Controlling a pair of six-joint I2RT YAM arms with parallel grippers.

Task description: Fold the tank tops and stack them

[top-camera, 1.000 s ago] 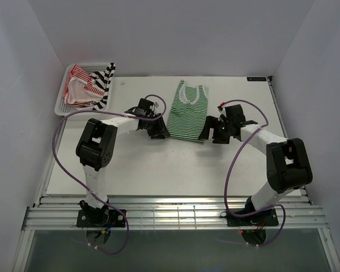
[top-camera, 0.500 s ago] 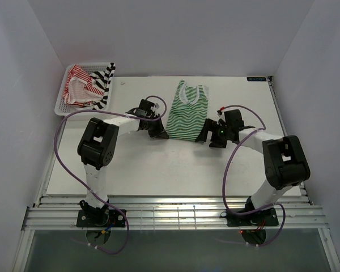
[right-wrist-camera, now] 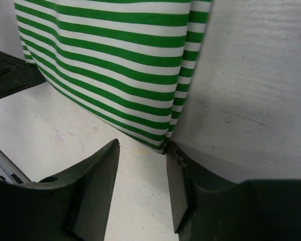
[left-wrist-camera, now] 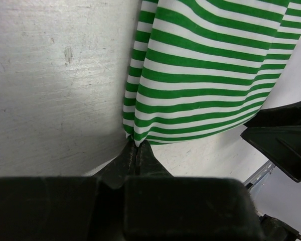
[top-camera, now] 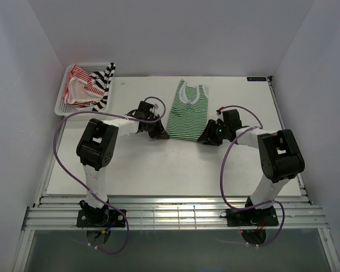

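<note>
The green-and-white tank top (top-camera: pixel 187 110) lies flat at the table's middle, neck toward the back. My left gripper (top-camera: pixel 160 135) is at its near left hem corner. In the left wrist view the left gripper (left-wrist-camera: pixel 136 146) is shut on that corner of the green-and-white top (left-wrist-camera: pixel 205 75). My right gripper (top-camera: pixel 205 137) is at the near right hem corner. In the right wrist view it (right-wrist-camera: pixel 142 145) stands open, one finger (right-wrist-camera: pixel 176 173) touching the corner of the striped cloth (right-wrist-camera: pixel 115 60). The red-and-white top (top-camera: pixel 78 85) and black-and-white top (top-camera: pixel 103 85) lie crumpled in the basket.
A white mesh basket (top-camera: pixel 61 105) stands at the back left corner. White walls close in the table on three sides. Purple cables loop from both arms. Metal rails (top-camera: pixel 175 215) run along the near edge by the arm bases.
My left gripper has shut on the top's left hem corner. My right gripper has slid left up to the right hem corner, and its jaws have narrowed.
</note>
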